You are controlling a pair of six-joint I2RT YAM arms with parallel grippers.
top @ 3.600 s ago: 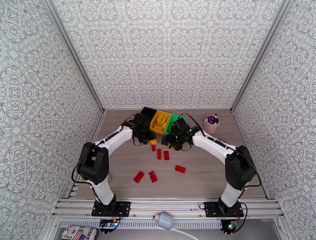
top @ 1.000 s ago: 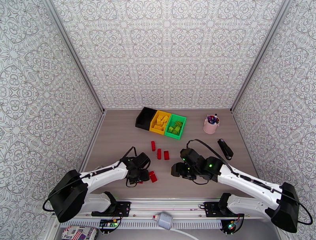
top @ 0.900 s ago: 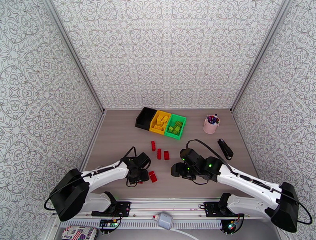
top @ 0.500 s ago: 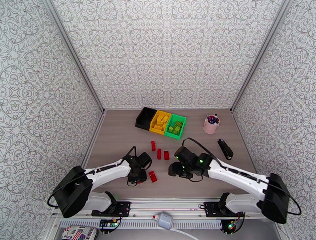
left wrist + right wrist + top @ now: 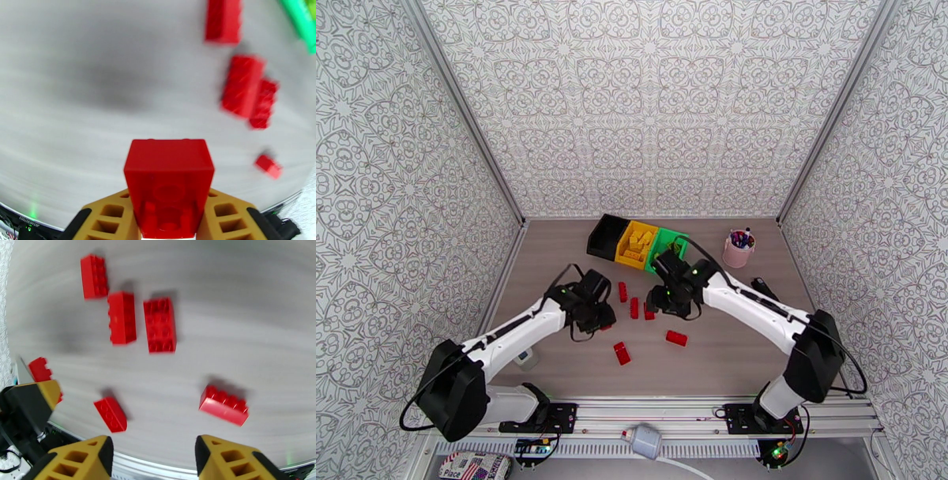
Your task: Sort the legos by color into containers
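Left wrist view: left gripper (image 5: 170,215) clamps a red brick (image 5: 169,177), presumably for transfer to the black bin (image 5: 605,235) ahead. Right gripper (image 5: 154,456) gapes empty above loose red bricks (image 5: 160,325).

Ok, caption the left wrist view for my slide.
Left gripper clamps a red brick above a table strewn with more red bricks.
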